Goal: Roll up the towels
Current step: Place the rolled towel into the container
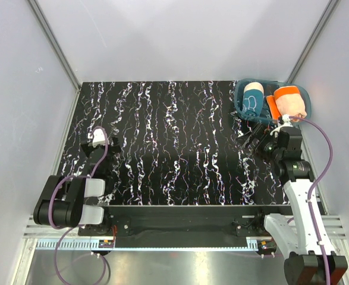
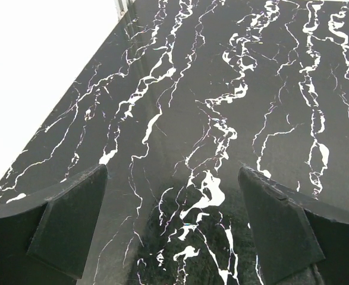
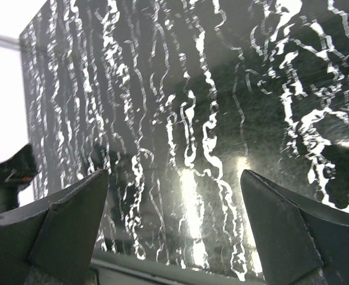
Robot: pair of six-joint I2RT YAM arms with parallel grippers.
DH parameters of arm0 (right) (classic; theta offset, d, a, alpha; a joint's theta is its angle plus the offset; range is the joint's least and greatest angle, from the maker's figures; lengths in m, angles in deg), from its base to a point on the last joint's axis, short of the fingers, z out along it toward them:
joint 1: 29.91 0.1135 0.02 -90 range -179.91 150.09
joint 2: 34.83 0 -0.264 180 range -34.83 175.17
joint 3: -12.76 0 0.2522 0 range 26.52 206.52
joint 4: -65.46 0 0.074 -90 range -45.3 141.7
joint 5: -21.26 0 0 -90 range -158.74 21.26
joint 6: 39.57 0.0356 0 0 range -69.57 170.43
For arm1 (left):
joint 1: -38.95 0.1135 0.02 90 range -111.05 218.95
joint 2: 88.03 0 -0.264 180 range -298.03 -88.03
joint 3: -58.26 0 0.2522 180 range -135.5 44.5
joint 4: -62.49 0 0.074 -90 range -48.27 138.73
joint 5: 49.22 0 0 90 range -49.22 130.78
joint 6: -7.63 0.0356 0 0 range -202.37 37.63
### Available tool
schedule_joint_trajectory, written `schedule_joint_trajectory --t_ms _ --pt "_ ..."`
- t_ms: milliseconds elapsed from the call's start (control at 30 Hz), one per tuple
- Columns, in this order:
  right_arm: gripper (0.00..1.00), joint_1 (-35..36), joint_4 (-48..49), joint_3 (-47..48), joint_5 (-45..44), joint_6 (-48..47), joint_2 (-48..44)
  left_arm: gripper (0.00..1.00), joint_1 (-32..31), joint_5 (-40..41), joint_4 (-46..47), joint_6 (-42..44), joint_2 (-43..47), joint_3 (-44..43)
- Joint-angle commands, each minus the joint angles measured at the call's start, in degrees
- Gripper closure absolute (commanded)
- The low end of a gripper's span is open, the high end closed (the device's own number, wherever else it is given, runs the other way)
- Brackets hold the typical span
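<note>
While both towels lie rolled inside the translucent blue plastic tray (image 1: 238, 95), which stands at the far right corner of the black, white-veined marble-look table (image 1: 162, 136), you can take the top view as showing a job that looks close to done. The dark teal cloth towel (image 1: 252, 101) sits in the tray's left half as a tight roll with its cream back showing at the far end. The bright orange cloth towel (image 1: 290, 101) fills the tray's right half just beside it, cream side mostly outward. The tray walls probably keep both rolls from springing loose. The right gripper (image 1: 254, 132) hangs just in front of the tray's near edge with its jaws apart and nothing between them, which reads as a position clear of the tray after letting go. The left gripper (image 1: 100, 139) is well apart from the tray, on the opposite side of the table, jaws wide and empty, out of the way of any work at the tray. From the left wrist view, you see only bare marble pattern between two spread black fingers (image 2: 73, 219); no cloth and no tray appear. From the right wrist view, the black fingers (image 3: 67, 225) again stand wide with only table between them, so this camera faces away from the tray; a dark piece of the other arm (image 3: 10, 172) shows at the left edge. If you plan another move, judge first whether either roll needs tightening.
</note>
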Motion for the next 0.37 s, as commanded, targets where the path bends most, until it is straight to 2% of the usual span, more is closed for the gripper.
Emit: schedule_joint_trajectory --t_ms 0,133,333 --pt "0.0 0.2 2.45 0.4 -4.24 -0.54 1.54 0.01 0.27 -1.35 3.27 -1.27 0.9 -0.83" --pt "0.0 0.2 4.12 0.93 -8.01 -0.9 3.91 0.01 0.27 -1.35 3.44 -1.27 0.9 -0.92" --pt "0.0 0.2 9.04 1.37 -7.94 -3.87 5.94 0.01 0.27 -1.35 3.44 -1.27 0.9 -0.83"
